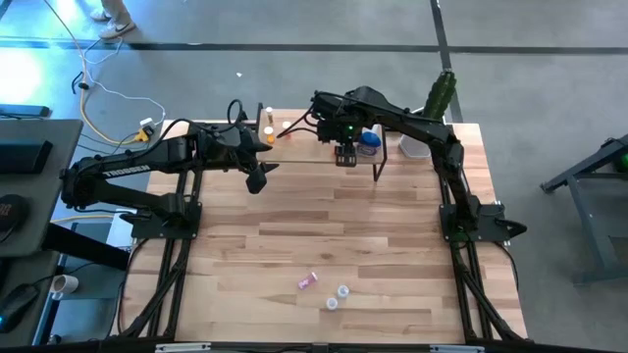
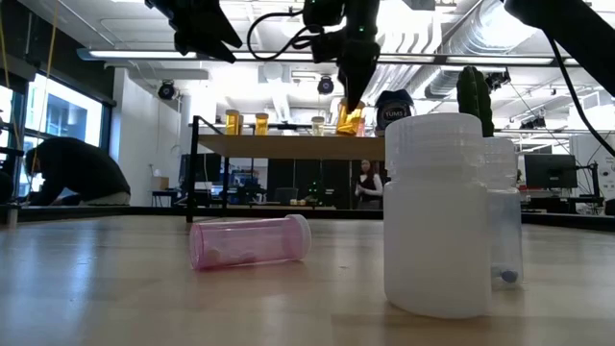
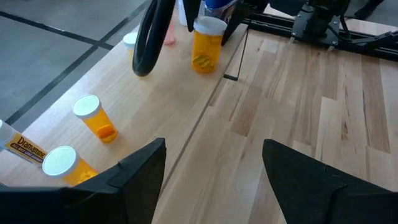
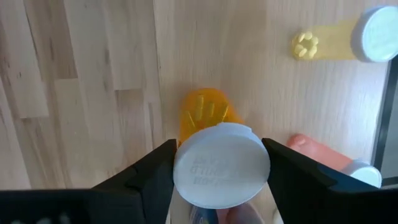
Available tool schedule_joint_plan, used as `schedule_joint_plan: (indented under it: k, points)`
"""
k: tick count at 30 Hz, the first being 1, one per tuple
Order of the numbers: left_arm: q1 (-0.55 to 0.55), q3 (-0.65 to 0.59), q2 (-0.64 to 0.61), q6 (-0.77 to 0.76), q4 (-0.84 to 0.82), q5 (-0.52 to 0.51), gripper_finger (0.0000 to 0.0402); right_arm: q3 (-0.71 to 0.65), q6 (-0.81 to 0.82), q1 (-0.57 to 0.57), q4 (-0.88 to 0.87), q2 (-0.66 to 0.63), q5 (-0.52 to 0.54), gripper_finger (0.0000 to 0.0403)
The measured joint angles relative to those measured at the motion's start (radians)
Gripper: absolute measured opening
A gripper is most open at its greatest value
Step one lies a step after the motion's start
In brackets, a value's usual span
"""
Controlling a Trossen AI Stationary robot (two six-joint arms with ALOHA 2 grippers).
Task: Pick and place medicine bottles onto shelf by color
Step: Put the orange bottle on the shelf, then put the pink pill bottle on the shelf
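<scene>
The shelf [image 1: 304,149] stands at the table's far middle; it also shows in the low view [image 2: 288,146]. My right gripper [image 1: 345,155] is above it, shut on an orange bottle [image 4: 208,115] with a white cap. My left gripper [image 1: 257,181] is open and empty, over the table near the shelf's front left; its fingers frame the left wrist view [image 3: 214,180]. Two orange bottles [image 3: 96,118] and a labelled white one [image 3: 18,146] stand at the shelf's left end. A blue jar [image 1: 369,142] stands at its right. A pink bottle [image 2: 250,240] lies on its side on the near table. My right gripper pinches the orange bottle's white cap [image 4: 221,162] between its two fingers, one on each side. The fingers come from above, pointing down. The bottle hangs upright below them [image 3: 207,46], its bottom at the shelf board; whether it touches the board I cannot tell.
Two white and clear bottles [image 1: 338,297] stand beside the pink one near the front edge. A yellow bottle [image 4: 339,40] and a pink one [image 4: 323,152] stand close to the held bottle. A cactus [image 1: 440,95] in a white pot stands right of the shelf.
</scene>
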Motion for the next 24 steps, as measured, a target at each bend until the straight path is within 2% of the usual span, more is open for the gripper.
schedule_joint_plan:
  k: [5, 17, 24]
  points:
    - [0.0, 0.0, 0.0, 0.0, 0.0, 0.0, 0.0255, -0.001, 0.004, 0.0, 0.025, 0.0, 0.042, 0.0245]
    - [0.0, 0.0, 0.0, 0.0, 0.0, 0.001, 0.0255, 0.065, 0.064, 0.0, 0.038, 0.001, 0.047, 0.0248]
    - [-0.017, 0.0, 0.0, -0.026, -0.001, 0.015, 0.0255, 0.064, 0.185, 0.015, 0.014, -0.018, 0.037, 0.0248]
